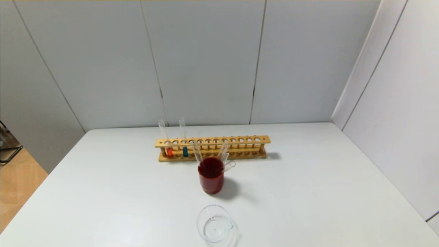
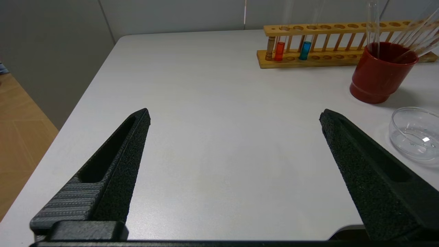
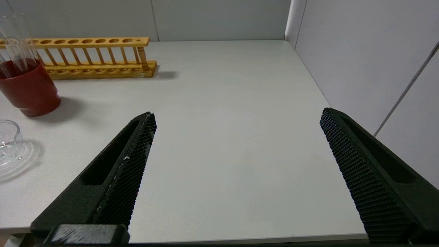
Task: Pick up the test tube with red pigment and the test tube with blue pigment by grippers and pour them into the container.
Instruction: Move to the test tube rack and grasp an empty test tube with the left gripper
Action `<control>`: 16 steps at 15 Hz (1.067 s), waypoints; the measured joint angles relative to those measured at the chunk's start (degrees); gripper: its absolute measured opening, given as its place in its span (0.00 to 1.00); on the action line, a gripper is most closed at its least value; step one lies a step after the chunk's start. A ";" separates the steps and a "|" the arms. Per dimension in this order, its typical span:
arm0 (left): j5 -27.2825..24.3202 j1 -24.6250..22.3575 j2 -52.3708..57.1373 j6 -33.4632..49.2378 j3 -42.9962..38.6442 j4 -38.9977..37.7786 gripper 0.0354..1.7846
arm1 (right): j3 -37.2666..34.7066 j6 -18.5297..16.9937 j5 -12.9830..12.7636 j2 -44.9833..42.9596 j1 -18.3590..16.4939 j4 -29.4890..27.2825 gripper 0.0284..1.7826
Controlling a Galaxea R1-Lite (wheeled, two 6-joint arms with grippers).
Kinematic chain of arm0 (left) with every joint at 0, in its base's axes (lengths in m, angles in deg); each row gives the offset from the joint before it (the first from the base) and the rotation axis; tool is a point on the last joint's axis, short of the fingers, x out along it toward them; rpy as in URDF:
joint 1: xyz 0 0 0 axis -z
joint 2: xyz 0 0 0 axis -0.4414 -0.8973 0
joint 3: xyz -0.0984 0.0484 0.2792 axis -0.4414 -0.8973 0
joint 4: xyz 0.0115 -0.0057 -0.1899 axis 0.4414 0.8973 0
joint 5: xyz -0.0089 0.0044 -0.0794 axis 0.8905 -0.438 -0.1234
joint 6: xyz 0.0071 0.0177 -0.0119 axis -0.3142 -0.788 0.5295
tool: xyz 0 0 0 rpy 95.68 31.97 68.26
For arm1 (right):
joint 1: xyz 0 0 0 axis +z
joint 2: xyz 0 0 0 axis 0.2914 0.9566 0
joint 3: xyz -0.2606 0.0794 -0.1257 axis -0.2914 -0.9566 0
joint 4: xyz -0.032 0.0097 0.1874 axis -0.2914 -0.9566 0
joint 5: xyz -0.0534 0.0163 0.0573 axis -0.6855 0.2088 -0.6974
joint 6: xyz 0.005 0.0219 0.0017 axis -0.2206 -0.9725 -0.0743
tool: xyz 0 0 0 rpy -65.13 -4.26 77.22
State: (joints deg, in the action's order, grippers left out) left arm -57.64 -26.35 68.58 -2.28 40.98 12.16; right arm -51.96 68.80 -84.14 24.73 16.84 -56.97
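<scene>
Red-pigment tube (image 2: 279,50) well beyond spread, empty left end effector (image 2: 235,118).

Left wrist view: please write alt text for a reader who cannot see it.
The left gripper hangs open and empty over bare white table. Beyond it stands a wooden rack holding the test tube with red pigment and the test tube with blue pigment. Nearer are a red cup of clear tubes and the empty glass container.

- Head view looks down and forward over the bench (image 1: 308,192).
- Both wrist views look low across it, sharing the wooden rack (image 2: 329,44) and red cup (image 3: 29,89).
</scene>
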 joint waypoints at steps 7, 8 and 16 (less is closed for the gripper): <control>0.07 0.00 0.00 -0.38 0.00 0.15 0.98 | 0.00 0.02 0.00 0.00 0.00 0.00 0.98; 0.11 0.00 0.00 -0.40 0.02 0.24 0.98 | 0.00 0.00 0.00 0.00 0.00 0.00 0.98; -0.01 0.00 0.00 -0.33 0.02 0.04 0.98 | 0.00 0.00 0.00 0.00 0.00 0.00 0.98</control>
State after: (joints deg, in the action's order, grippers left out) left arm -57.65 -26.35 68.58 -2.61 41.01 12.19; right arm -51.96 68.80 -84.14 24.73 16.84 -56.97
